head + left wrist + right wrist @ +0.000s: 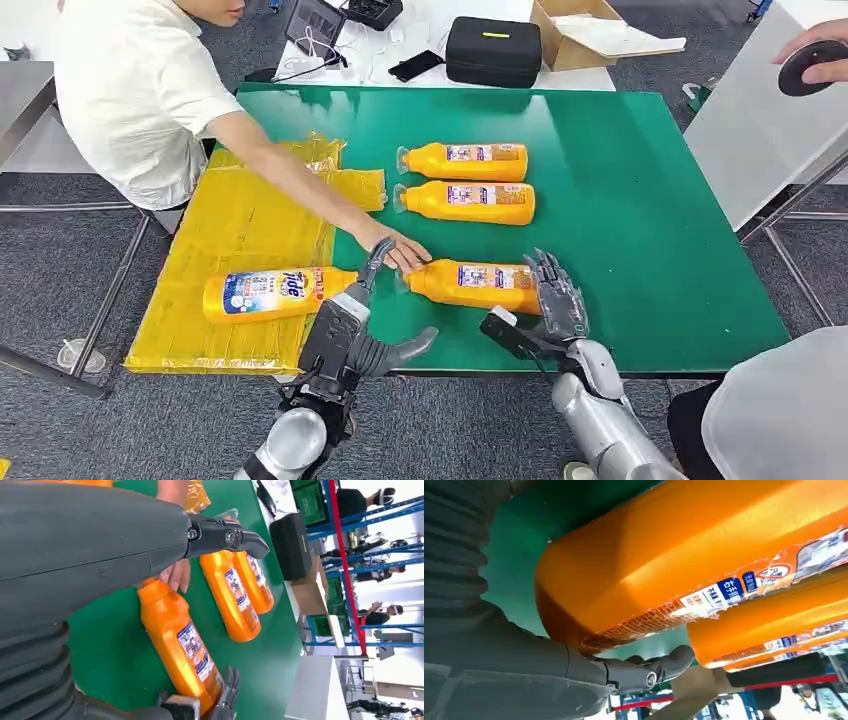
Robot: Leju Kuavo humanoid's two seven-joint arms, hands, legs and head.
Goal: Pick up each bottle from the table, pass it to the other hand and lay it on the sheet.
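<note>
step: we judge pickup of the near bottle (472,284), lying on the green table (640,200) at the right hand (556,296); fingers spread at its base, not gripping.
left hand (352,325): empty, fingers apart, beside its cap.
person's hand (398,250): on the cap.
next: we need right fingers closing round the body, then lift towards the yellow sheet (230,240).

A person's hand (400,250) blocks the nearest bottle's (478,284) cap end.

Orange bottles (478,285) (yellow sheet (240,230), green table (640,220))

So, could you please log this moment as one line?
right hand at nearest bottle | left hand open | person's hand on cap
</note>
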